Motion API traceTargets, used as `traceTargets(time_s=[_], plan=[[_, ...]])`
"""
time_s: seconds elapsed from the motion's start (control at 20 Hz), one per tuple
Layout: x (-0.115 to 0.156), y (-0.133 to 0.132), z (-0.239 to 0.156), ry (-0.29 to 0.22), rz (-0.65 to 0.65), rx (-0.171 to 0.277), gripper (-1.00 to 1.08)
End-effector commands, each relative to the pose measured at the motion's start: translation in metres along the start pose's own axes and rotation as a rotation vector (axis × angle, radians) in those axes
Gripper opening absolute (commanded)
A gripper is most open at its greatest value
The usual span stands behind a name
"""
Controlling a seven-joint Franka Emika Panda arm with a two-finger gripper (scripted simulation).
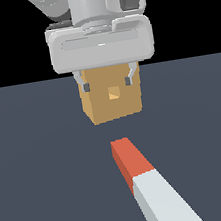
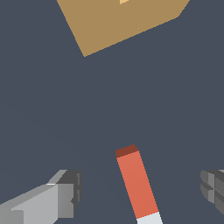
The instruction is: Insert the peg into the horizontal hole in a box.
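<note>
Your gripper (image 1: pixel 107 84) hangs spread and empty at upper centre; the peg (image 1: pixel 150 187) lies lower right, red end toward the box (image 1: pixel 111 98).

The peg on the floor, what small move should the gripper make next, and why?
Probably lower the open gripper over the peg and close on it. The peg lies loose on the floor, red-orange end toward the box but short of it, nowhere near the hole. In the wrist view the fingers straddle it without touching.
</note>
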State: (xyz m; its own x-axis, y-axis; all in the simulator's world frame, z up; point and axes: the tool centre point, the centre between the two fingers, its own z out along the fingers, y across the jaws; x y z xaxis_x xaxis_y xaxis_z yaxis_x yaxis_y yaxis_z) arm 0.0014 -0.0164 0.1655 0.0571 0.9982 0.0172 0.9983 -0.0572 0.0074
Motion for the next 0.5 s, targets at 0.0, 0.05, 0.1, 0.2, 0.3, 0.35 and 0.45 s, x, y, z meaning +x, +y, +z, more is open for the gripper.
traceTargets(time_s=[0.0,0.05,0.1,0.2,0.3,0.35,0.45], plan=[[0.0,0.0,0.0,0.0,0.0,0.0,1.0],[0.0,0.0,0.0,0.0,0.0,0.0,1.0],[-0.001,0.0,0.0,0.0,-0.001,0.0,1.0],[-0.003,0.0,0.002,0.0,-0.005,0.0,1.0],[-0.007,0.001,0.004,-0.001,-0.012,0.0,1.0],[-0.01,0.001,0.005,-0.001,-0.017,0.001,1.0],[-0.016,0.002,0.008,-0.001,-0.027,0.001,1.0]])
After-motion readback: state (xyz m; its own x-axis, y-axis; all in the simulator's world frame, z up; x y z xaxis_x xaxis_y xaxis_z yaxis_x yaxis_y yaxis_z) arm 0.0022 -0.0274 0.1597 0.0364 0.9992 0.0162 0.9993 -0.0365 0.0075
